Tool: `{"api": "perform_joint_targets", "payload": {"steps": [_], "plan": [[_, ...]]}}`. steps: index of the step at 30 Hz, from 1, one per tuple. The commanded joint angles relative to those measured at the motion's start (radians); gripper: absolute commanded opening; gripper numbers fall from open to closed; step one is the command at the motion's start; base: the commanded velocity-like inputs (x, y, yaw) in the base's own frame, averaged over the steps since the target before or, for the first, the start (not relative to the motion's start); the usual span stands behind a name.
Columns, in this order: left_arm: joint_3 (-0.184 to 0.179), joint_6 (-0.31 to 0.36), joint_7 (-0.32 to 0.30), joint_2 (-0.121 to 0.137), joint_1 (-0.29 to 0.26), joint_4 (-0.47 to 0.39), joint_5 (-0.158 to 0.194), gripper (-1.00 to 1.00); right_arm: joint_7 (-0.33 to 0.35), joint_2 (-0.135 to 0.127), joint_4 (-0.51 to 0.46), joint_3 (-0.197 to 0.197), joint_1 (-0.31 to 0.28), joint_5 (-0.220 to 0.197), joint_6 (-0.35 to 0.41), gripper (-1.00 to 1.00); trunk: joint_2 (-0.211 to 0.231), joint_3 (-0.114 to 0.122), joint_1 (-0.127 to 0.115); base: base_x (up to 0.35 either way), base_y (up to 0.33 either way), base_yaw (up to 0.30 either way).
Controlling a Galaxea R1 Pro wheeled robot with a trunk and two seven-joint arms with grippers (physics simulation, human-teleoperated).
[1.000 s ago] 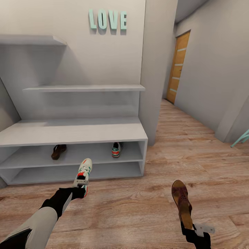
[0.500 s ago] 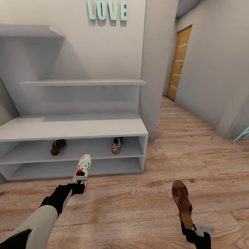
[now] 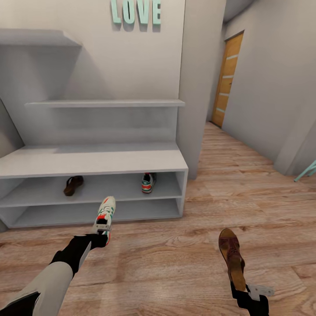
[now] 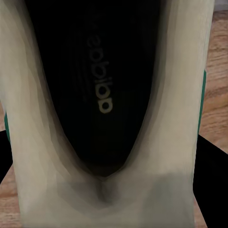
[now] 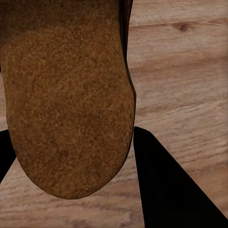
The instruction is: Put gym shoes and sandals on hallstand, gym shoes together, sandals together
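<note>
Barely closer than a moment ago, my left end effector (image 3: 102, 234) grips a sneaker (image 3: 105, 214), my right end effector (image 3: 244, 290) a sandal (image 3: 231, 258), the rack (image 3: 92, 164) at twelve o'clock holding their mates, so both placings remain.

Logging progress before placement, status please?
Left gripper shut on gym shoe; right gripper shut on sandal. Other sandal, other gym shoe on hallstand shelf. Path clear.

Teal block letters (image 3: 135, 12) spelling "LOVE" stand on the pale wall above the white wall shelves. Inside the gym shoe (image 4: 109, 190) seen in the left wrist view, the dark insole carries pale lowercase lettering that reads "adidas", partly cut off.
</note>
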Motion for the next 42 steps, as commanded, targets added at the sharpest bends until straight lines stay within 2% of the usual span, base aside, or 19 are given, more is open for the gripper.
{"api": "perform_joint_targets", "payload": {"steps": [1, 13, 22, 42], "plan": [[0.009, 0.004, -0.009, -0.001, 0.0, -0.002, -0.01, -1.0, 0.007, 0.0, 0.001, -0.009, -0.001, 0.003, -0.003, -1.0, 0.0, -0.001, 0.0, 0.0, 0.0, 0.0], [0.01, 0.0, -0.008, 0.0, 0.005, -0.005, -0.009, -1.0, 0.005, 0.004, 0.001, -0.008, -0.001, 0.002, -0.003, -1.0, 0.0, -0.001, 0.0, 0.245, 0.0, -0.002], [0.01, 0.0, -0.007, 0.0, 0.005, -0.005, -0.009, -1.0, 0.005, 0.004, 0.0, -0.008, -0.001, 0.002, -0.003, -1.0, 0.0, -0.001, 0.0, 0.322, 0.0, -0.168], [0.01, -0.004, -0.005, 0.0, 0.005, -0.005, -0.009, -1.0, 0.005, 0.005, 0.001, -0.008, -0.001, 0.002, -0.003, -1.0, 0.0, -0.001, 0.0, 0.159, 0.0, -0.004]]}}
